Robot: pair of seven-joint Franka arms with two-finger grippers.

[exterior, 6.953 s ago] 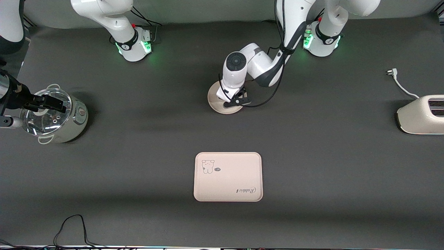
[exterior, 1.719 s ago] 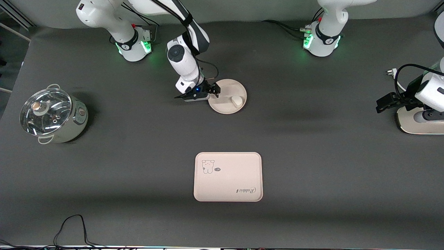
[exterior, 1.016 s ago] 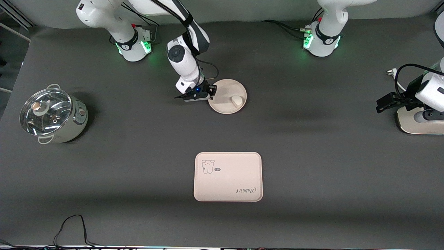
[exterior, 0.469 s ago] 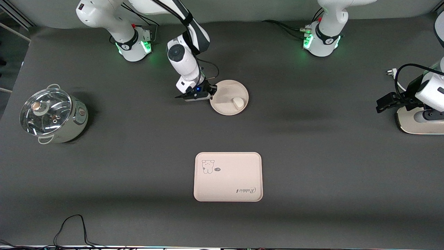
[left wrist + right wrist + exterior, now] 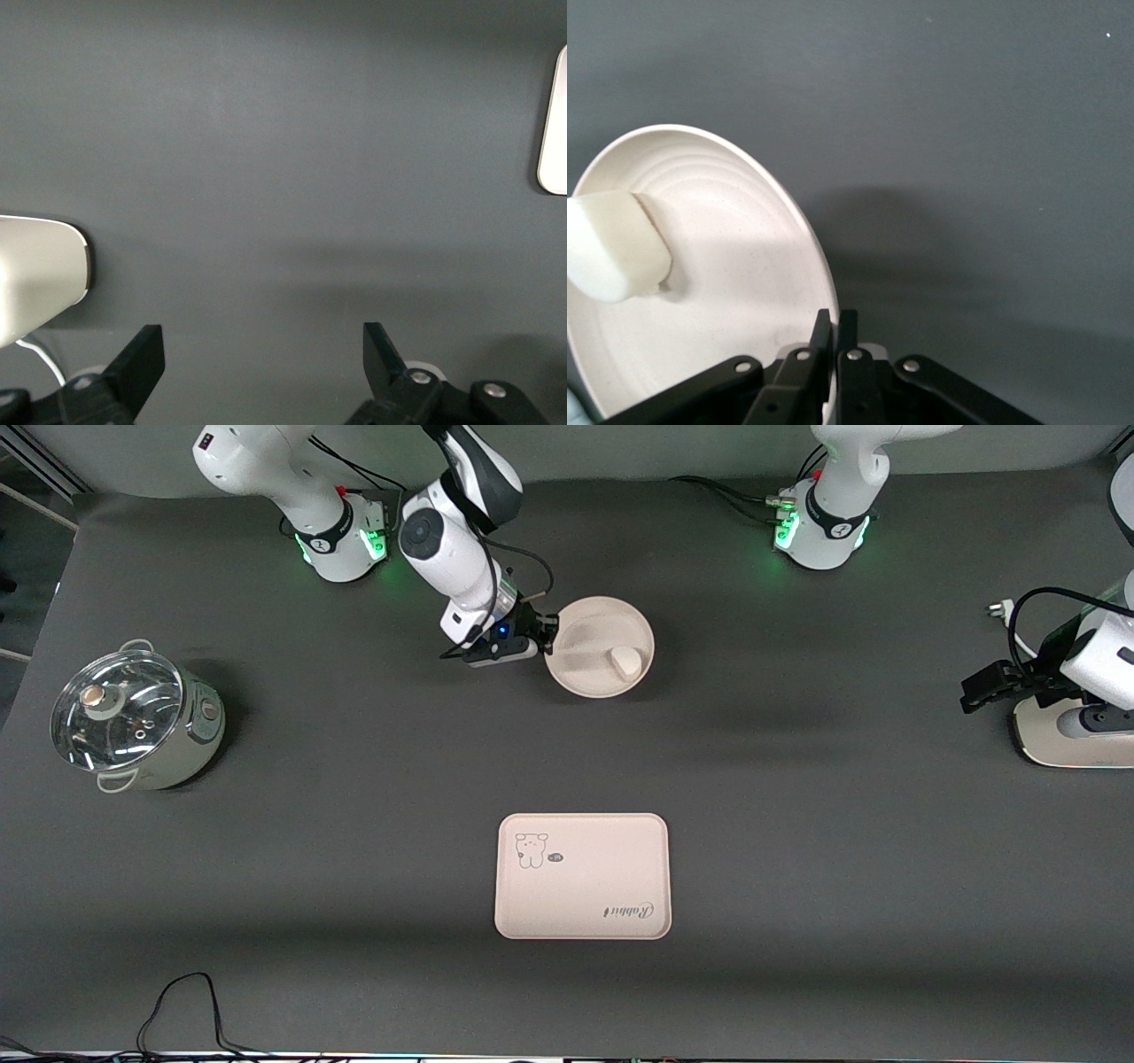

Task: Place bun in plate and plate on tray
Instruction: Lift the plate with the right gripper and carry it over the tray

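Note:
The round cream-pink plate (image 5: 600, 646) hangs lifted above the table, tilted, with the off-white bun (image 5: 625, 661) lying in it. My right gripper (image 5: 547, 638) is shut on the plate's rim at the edge toward the right arm's end. In the right wrist view the plate (image 5: 735, 292) and the bun (image 5: 616, 246) show, with the right gripper (image 5: 834, 323) pinching the rim. The rectangular tray (image 5: 582, 875), with bear cartoon and "Rabbit" script, lies nearer the front camera. My left gripper (image 5: 977, 688) is open and empty beside the toaster; it also shows in the left wrist view (image 5: 264, 341).
A white toaster (image 5: 1076, 726) with its cord stands at the left arm's end. A pot with a glass lid (image 5: 133, 717) stands at the right arm's end. A black cable (image 5: 182, 1010) lies near the front edge. The tray's corner shows in the left wrist view (image 5: 555, 133).
My right gripper closed on the plate's rim and raised the plate with the bun off the table. The left arm has waited by the toaster for the last 1.7 s.

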